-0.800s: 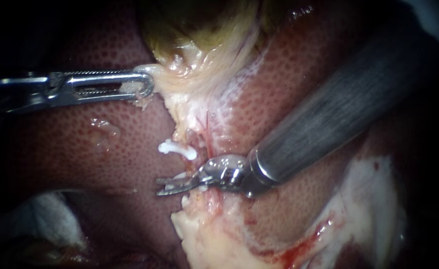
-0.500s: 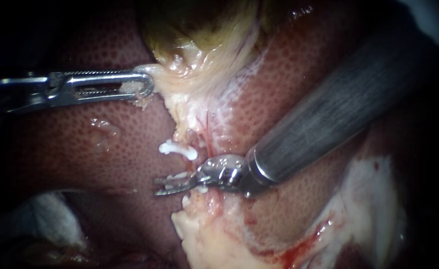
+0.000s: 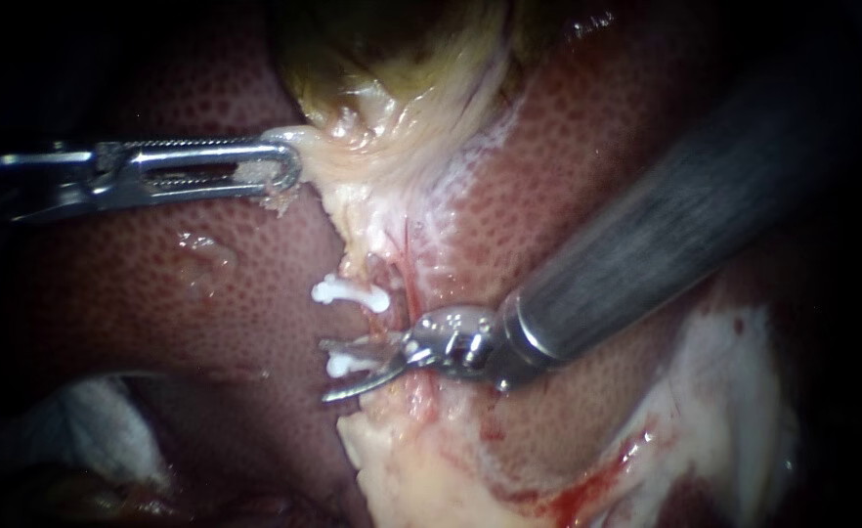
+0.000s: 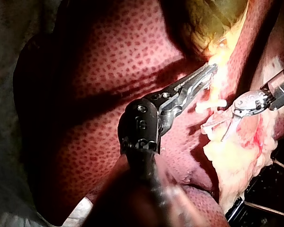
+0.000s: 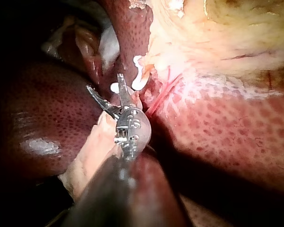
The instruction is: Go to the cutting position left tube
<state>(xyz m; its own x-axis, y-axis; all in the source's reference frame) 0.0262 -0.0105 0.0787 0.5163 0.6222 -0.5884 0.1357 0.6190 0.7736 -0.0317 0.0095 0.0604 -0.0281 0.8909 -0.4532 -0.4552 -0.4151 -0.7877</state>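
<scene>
The liver [image 3: 157, 284] carries everything here, its mottled red surface parting along a middle cleft where the yellow-green gallbladder [image 3: 392, 88] sits towards the far edge. From the gallbladder a pale band of tissue runs down the cleft. The left instrument [image 3: 289, 168] comes in flat over the liver's left lobe, its slotted jaws clenched on the pale fringe of the gallbladder. The left wrist view shows the same hold, with the left instrument [image 4: 206, 73] pinching that yellow-white fringe from both sides. The left tube [image 3: 388, 323] lies in the cleft as the pale strand bearing two white clips, just left of a thin red strand [image 3: 409, 264]. The first clip [image 3: 348, 291] sits nearer the gallbladder. The second clip [image 3: 345, 364] sits just beyond it, towards the pale fatty tissue [image 3: 402, 469] at the liver's near edge. The right instrument [image 3: 325, 370] slants in across the right lobe, and its jaws stand released, spread in a clear V around the second clip. Whether either jaw touches that clip cannot be told. In the right wrist view the right instrument [image 5: 104, 85] shows the same open fork, with the second clip [image 5: 114, 87] between its jaws and the first clip [image 5: 138, 71] just ahead. In the left wrist view the right instrument [image 4: 214, 135] is spread beside the left instrument's jaws
</scene>
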